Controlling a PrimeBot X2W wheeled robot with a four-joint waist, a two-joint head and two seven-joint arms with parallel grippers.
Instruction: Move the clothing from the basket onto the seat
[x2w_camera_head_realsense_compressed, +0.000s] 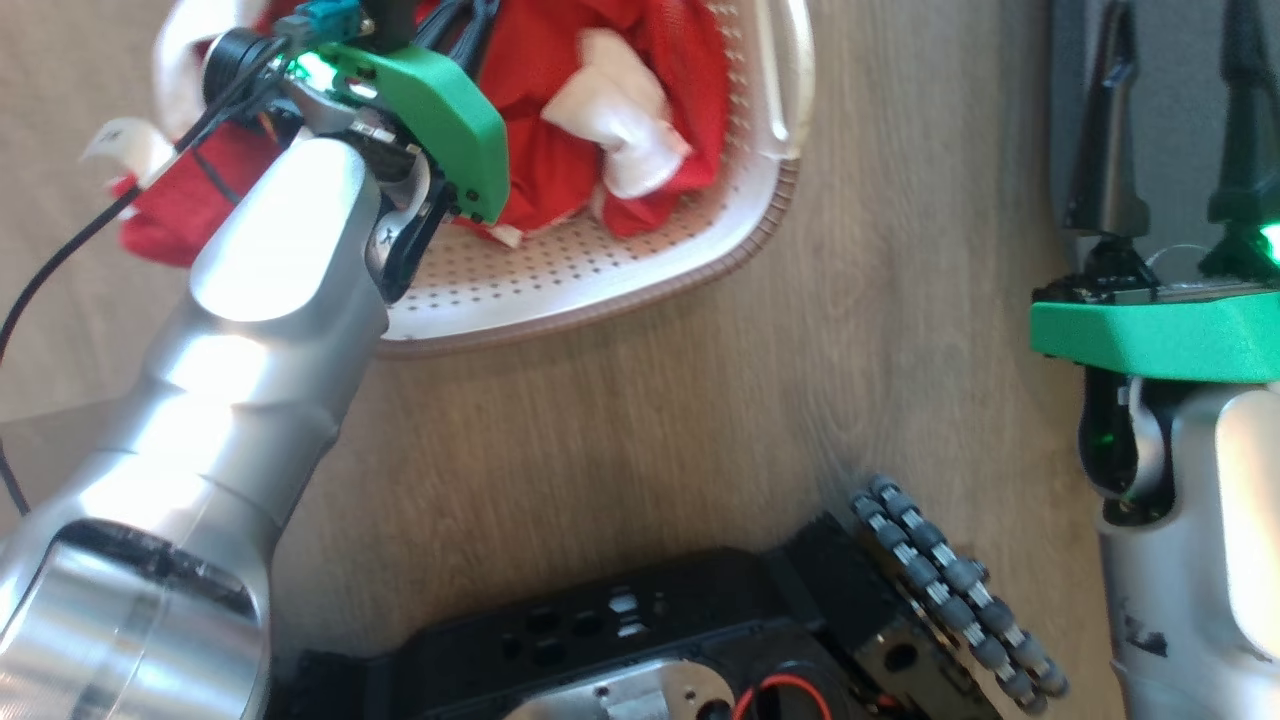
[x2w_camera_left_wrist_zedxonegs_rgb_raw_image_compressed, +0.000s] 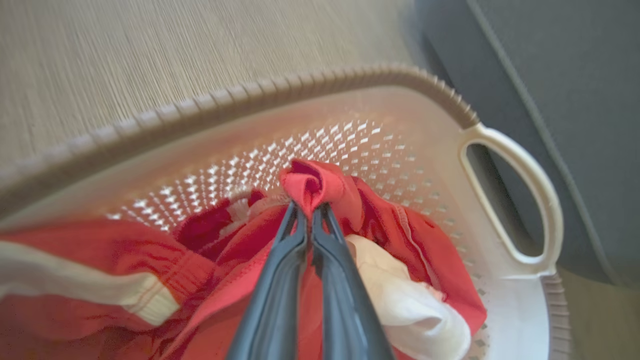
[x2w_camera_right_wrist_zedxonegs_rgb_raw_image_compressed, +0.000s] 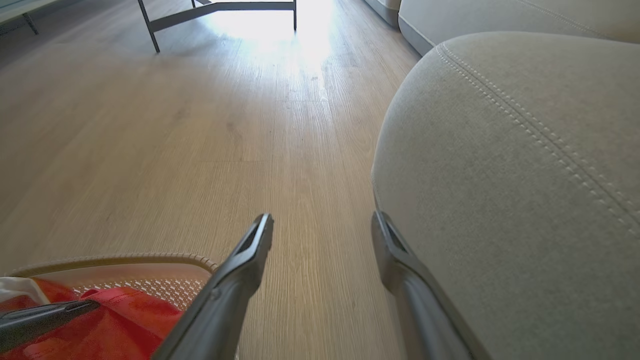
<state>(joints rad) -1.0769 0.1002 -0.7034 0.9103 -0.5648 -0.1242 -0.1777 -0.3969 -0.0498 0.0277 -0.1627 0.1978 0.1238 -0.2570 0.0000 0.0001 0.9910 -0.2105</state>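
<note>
One left tool (x2w_camera_left_wrist_zedxonegs_rgb_raw_image_compressed: 307, 207) clamped on clothing (x2w_camera_left_wrist_zedxonegs_rgb_raw_image_compressed: 320, 182), basket (x2w_camera_head_realsense_compressed: 620, 280) half hidden, right tool (x2w_camera_right_wrist_zedxonegs_rgb_raw_image_compressed: 321, 217) apart

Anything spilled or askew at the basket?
Yes: part of the red clothing trails out of the basket over the wood floor, at the left of the head view. Nothing looks damaged.

The silver left forearm (x2w_camera_head_realsense_compressed: 250, 330) slants from the lower left of the head view to the upper left, ending in a green plastic wrist cover (x2w_camera_head_realsense_compressed: 440, 110). The left gripper (x2w_camera_left_wrist_zedxonegs_rgb_raw_image_compressed: 306, 210) has its two long dark fingers pinched together on a fold of bright red jersey cloth (x2w_camera_left_wrist_zedxonegs_rgb_raw_image_compressed: 315, 182). At the right edge the silver right forearm (x2w_camera_head_realsense_compressed: 1200, 560) stands upright. The right gripper (x2w_camera_right_wrist_zedxonegs_rgb_raw_image_compressed: 321, 220) has its fingers spread wide, holding nothing.
</note>
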